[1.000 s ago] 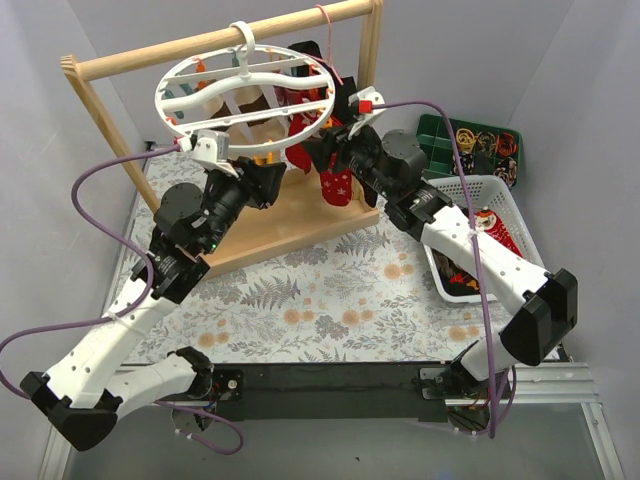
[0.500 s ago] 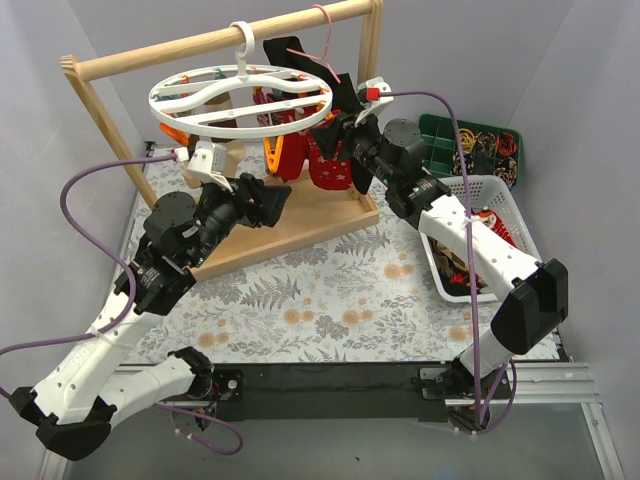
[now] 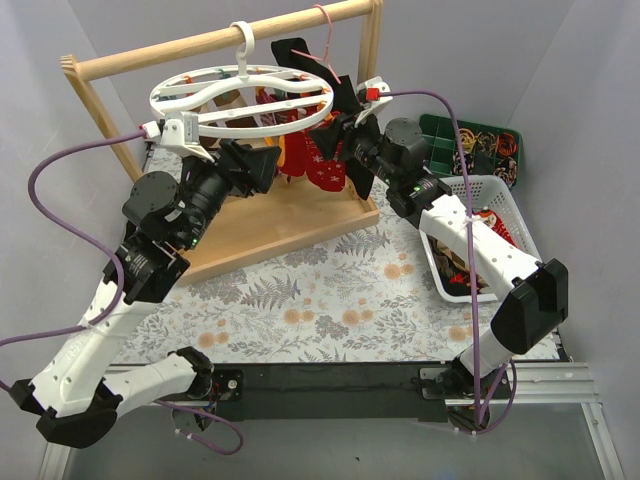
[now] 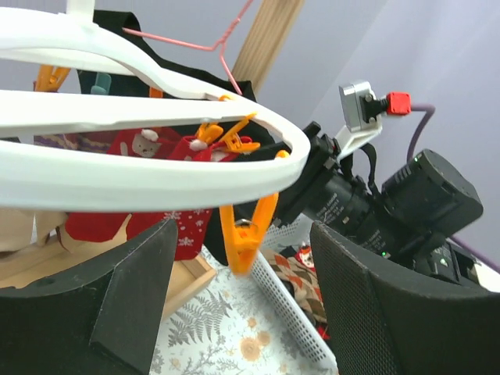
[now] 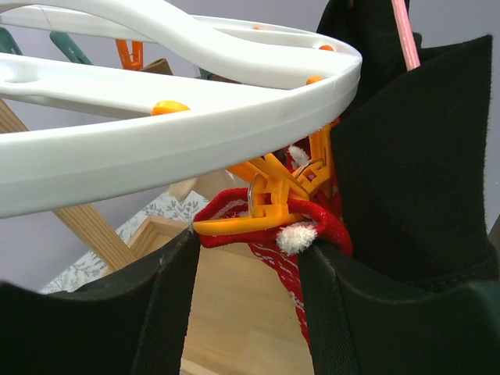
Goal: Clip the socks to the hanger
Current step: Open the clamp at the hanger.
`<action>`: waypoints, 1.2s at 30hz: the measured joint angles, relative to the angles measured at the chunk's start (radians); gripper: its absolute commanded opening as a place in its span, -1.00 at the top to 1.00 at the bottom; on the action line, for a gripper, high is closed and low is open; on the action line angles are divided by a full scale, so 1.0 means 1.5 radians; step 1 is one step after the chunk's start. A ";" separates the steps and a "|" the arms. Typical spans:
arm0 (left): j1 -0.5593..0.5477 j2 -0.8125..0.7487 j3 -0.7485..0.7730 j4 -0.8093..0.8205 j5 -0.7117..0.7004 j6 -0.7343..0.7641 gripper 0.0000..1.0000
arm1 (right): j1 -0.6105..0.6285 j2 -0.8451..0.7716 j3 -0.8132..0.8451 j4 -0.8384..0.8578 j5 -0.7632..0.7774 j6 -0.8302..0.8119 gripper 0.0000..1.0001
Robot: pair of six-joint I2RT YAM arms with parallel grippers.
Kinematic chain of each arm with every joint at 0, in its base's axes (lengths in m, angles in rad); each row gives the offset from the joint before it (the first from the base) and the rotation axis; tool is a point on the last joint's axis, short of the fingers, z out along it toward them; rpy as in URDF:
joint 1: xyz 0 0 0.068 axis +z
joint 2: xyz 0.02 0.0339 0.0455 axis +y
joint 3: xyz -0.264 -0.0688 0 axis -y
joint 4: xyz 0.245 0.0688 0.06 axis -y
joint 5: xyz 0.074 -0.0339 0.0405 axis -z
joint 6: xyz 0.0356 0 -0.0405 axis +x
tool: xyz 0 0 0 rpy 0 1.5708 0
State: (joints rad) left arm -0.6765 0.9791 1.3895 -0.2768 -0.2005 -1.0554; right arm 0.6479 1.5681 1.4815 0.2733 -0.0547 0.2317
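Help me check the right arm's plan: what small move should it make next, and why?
Probably open the right gripper and ease it straight back from the hanger. Its jaws are part shut on the red sock's cuff, and the cuff looks pinched in an orange clip under the ring, so nothing there seems to need holding.
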 measured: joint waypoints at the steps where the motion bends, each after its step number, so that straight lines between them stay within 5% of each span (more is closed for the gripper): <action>1: 0.000 0.004 0.003 0.003 -0.006 0.000 -0.28 | 0.000 0.000 0.000 0.000 -0.002 0.000 -0.15; 19: 0.000 0.049 0.013 0.048 -0.074 0.005 0.27 | 0.000 -0.003 -0.005 0.009 -0.018 -0.001 -0.15; 28: 0.000 0.083 0.013 0.069 -0.076 0.010 0.30 | 0.000 -0.013 -0.016 0.010 -0.021 -0.002 -0.16; 36: 0.000 0.084 0.013 0.093 -0.071 0.012 1.00 | 0.000 -0.018 -0.018 0.010 -0.031 -0.002 -0.15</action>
State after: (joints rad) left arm -0.6765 1.1046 1.4090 -0.1379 -0.3073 -1.0378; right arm 0.6479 1.5414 1.4540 0.2890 -0.1013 0.2291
